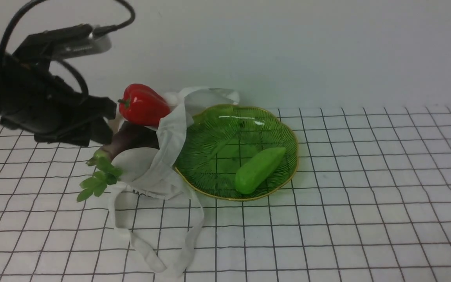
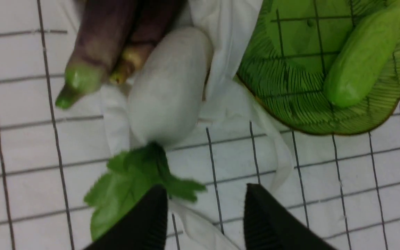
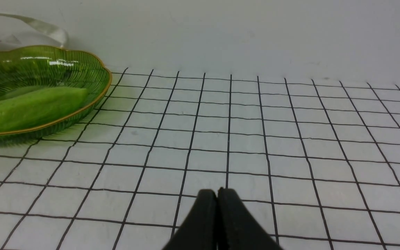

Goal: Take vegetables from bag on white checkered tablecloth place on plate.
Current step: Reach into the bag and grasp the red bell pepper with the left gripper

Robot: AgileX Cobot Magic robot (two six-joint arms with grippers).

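The white bag (image 1: pixel 166 156) lies slumped on the white checkered tablecloth (image 1: pixel 366 196), against the green plate (image 1: pixel 274 125). A red pepper (image 1: pixel 143 103) rests on top of the bag. From its mouth stick two purple eggplants (image 2: pixel 99 41) and a white radish (image 2: pixel 168 86) with green leaves (image 2: pixel 130 184). One green cucumber-like vegetable (image 1: pixel 258 169) lies on the plate. My left gripper (image 2: pixel 206 189) hovers open just short of the radish's leaves, nothing between its fingers. My right gripper (image 3: pixel 217 191) is shut over bare cloth, away from the plate (image 3: pixel 64 59).
The bag's long straps (image 1: pixel 151 250) trail toward the front edge of the cloth. A plain white wall (image 1: pixel 288 47) rises behind the table. The checkered cloth stretches to the right of the plate.
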